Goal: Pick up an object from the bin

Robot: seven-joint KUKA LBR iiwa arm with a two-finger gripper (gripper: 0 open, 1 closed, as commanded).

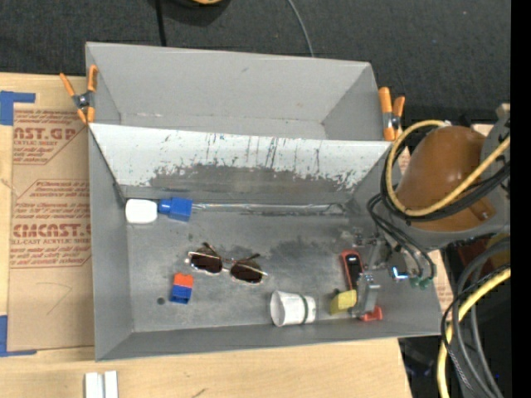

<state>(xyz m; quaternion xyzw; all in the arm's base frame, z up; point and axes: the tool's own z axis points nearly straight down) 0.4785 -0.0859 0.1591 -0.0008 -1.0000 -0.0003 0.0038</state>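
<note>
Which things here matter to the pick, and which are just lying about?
In the job: gripper, yellow piece right by it, bin.
Lying about: sunglasses, white cup, orange-and-blue block, white-and-blue tube.

Wrist: rounded, glossy orange-brown cover [444,172]. Yellow cables [399,149] and black cables [380,214] loop round it. Gripper [365,298] is grey metal, thin wires bunched above it.
</note>
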